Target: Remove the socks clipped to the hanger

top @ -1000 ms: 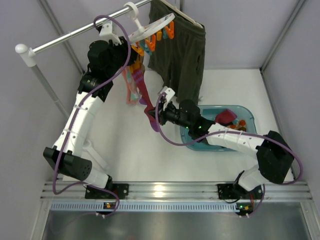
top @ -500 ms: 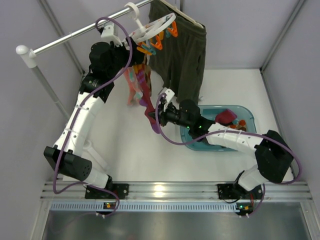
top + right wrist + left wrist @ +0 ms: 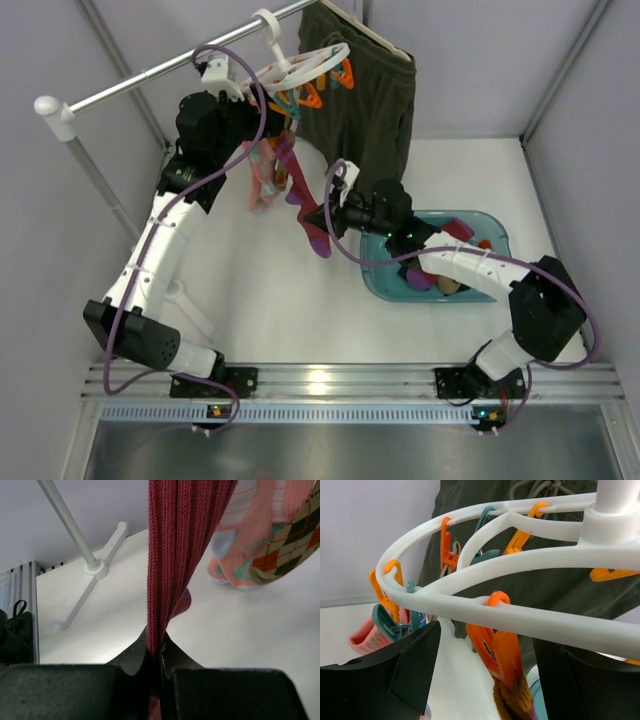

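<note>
One maroon sock (image 3: pixel 180 540) in right pincer (image 3: pixel 156 652)

The hanger (image 3: pixel 530 562) was crowded from behind by the shorts (image 3: pixel 365 100); bare bench (image 3: pixel 250 290) was seen below the socks (image 3: pixel 262 180).

Tilted white ring hanger (image 3: pixel 560 622), maroon sock (image 3: pixel 180 555) taut beneath, pink sock (image 3: pixel 250 555) alongside.

Bright, even light, faint shadows; wrist foregrounds blur.
</note>
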Controlling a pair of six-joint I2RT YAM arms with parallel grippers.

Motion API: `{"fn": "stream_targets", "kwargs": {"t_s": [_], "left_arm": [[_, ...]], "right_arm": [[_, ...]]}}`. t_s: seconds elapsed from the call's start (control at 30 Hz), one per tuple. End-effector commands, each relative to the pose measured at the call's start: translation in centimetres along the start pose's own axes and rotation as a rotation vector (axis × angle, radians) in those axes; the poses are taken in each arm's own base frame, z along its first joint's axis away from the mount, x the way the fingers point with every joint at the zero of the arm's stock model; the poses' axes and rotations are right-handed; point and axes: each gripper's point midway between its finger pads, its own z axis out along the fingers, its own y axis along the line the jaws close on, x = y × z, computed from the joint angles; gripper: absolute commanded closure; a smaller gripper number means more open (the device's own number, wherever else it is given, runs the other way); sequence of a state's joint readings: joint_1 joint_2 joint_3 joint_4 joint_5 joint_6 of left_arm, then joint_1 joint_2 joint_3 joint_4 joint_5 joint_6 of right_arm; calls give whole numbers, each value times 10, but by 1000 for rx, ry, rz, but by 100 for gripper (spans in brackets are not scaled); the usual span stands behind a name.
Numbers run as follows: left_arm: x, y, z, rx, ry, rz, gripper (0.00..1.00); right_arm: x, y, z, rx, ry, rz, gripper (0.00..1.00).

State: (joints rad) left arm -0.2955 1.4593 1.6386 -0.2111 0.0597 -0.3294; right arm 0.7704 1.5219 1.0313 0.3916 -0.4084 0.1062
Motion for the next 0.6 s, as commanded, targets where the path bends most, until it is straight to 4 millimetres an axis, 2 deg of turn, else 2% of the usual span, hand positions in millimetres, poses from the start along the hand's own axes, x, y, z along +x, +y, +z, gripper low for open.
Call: {"fn": "stream_targets", "kwargs": {"t_s": [0.0, 0.17, 0.2, 0.37, 0.43, 0.5, 0.57], "left_arm": [[-35, -19, -16, 96, -123, 62, 23], [-37, -28, -18, 167, -147, 108, 28], [-39, -28, -18, 170, -153, 113, 32], [-39, -25, -8, 163, -151, 100, 34], [-40, -18, -7, 123, -158, 72, 30], [-40, -12, -9, 85, -166, 43, 16], [-34, -9, -15, 70, -160, 30, 10]], "right_arm": [[-19, 13, 2, -119, -9, 3, 100], [-18, 17, 0, -149, 19, -10, 100], [-19, 16, 0, -147, 19, -16, 100], [-18, 16, -1, -148, 29, -39, 100], [-18, 13, 0, -138, 24, -47, 100], [-18, 8, 3, -115, 25, -46, 100], [-18, 0, 5, -70, 24, -38, 100]]}}
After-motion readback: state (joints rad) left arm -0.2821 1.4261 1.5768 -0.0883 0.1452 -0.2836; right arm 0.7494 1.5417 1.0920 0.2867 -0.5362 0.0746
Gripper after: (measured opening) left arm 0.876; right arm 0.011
